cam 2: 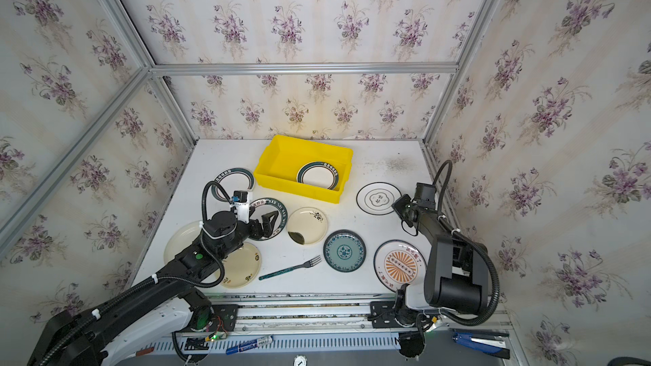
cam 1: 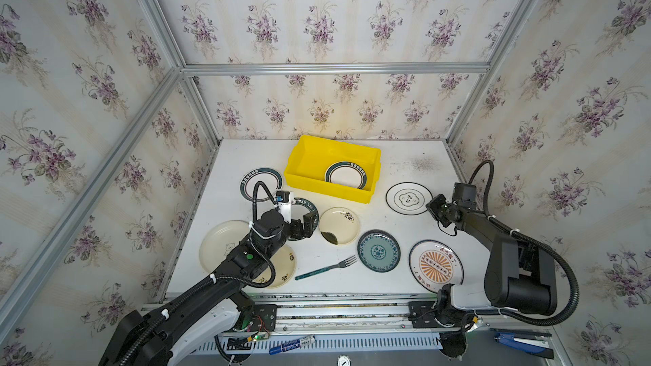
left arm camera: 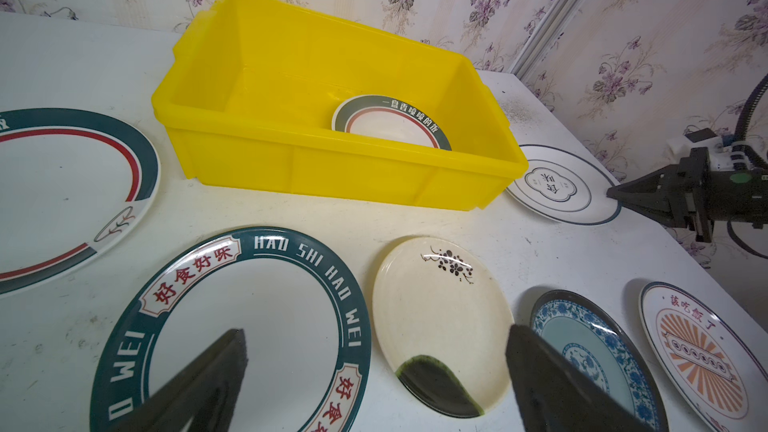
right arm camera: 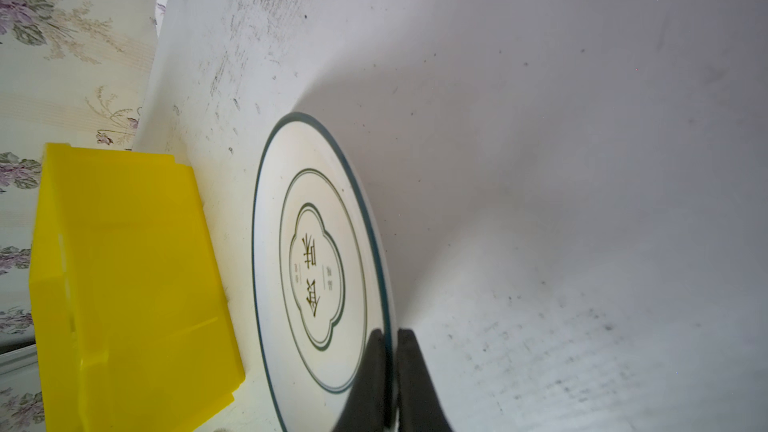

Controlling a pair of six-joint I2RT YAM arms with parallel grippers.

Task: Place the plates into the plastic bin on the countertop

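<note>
A grip on a plate's rim beside the bin
The right pincer [right arm camera: 392, 336] is clenched on the edge of a white round plate with a thin dark rim [cam 1: 408, 198], on the white speckled table [cam 1: 405, 167] just beside the bright yellow rectangular plastic bin [left arm camera: 332, 168]. The left pincer [cam 1: 304, 226] hangs spread wide, gripping nothing, above a white round plate with a broad teal lettered rim [left arm camera: 249, 305]. One teal-rimmed round plate [cam 1: 347, 174] lies inside the bin.

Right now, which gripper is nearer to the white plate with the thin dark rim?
Right. The right gripper is shut on the edge of the thin-rimmed plate; the left gripper, open, hangs apart over the lettered plate.
</note>
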